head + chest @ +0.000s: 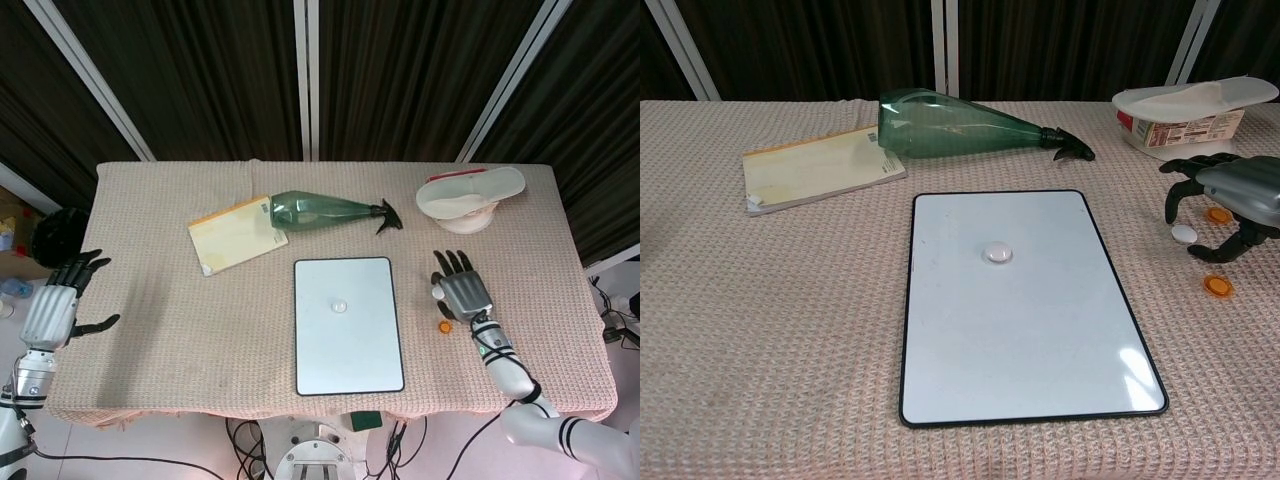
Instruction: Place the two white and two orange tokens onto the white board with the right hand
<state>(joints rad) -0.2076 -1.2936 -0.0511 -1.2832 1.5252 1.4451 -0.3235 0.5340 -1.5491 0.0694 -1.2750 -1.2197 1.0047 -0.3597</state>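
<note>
Right hand (1230,200): poised low over the tablecloth to the right of the white board (1020,300), fingers spread and curled downward, holding nothing; fingertips arch around a white token (1184,234) lying on the cloth, apparently set for a pinch. White token on board (997,254): one piece, resting near the upper middle of the board, so one placement looks done. Orange token, near (1217,286): flat on the cloth just in front of the hand, off the board. Orange token, far (1218,214): partly hidden under the hand, also off the board. Three pieces therefore appear left to move. Left hand (62,305): well apart at the far left edge of the table (160,350), fingers apart, empty, idle as the task assigns it no work. Other items along the back: green bottle (960,127) lying on its side, yellow notebook (820,165) beside it, white lidded tub (1190,112) behind the right hand.
</note>
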